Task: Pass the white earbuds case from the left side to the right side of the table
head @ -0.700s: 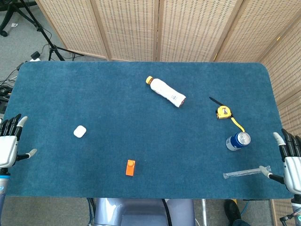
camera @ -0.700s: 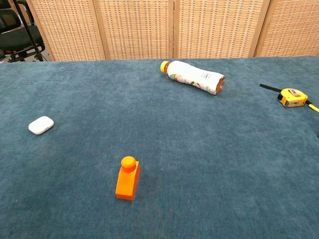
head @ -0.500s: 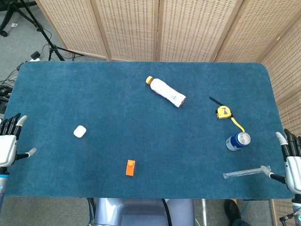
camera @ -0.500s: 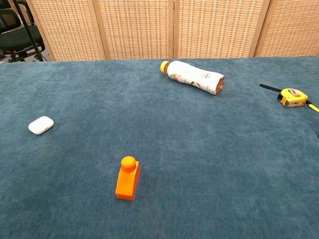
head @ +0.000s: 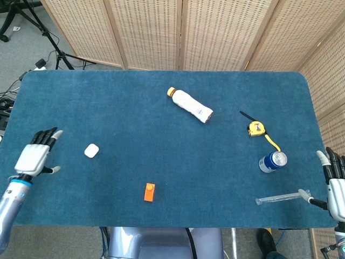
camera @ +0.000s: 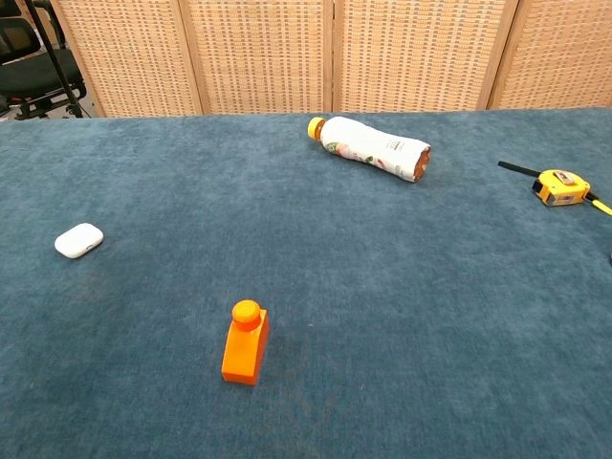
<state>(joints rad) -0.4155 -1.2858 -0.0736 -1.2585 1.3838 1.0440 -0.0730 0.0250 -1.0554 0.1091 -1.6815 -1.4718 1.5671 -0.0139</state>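
Observation:
The white earbuds case [head: 91, 150] lies flat on the left part of the blue table, and the chest view shows the same case [camera: 78, 240] at its left edge. My left hand [head: 36, 158] hovers over the table's left side, fingers spread, a short way left of the case and holding nothing. At the table's right edge my right hand [head: 335, 182] is open with fingers apart, empty. Neither hand shows in the chest view.
An orange block [head: 150, 191] stands near the front centre. A white bottle with an orange cap [head: 190, 104] lies at the back middle. On the right are a yellow tape measure [head: 256, 128], a blue can [head: 273, 161] and a clear tube [head: 283, 198].
My left hand has moved right from the table's left edge, in over the cloth toward the case. The right hand and all objects have stayed put.

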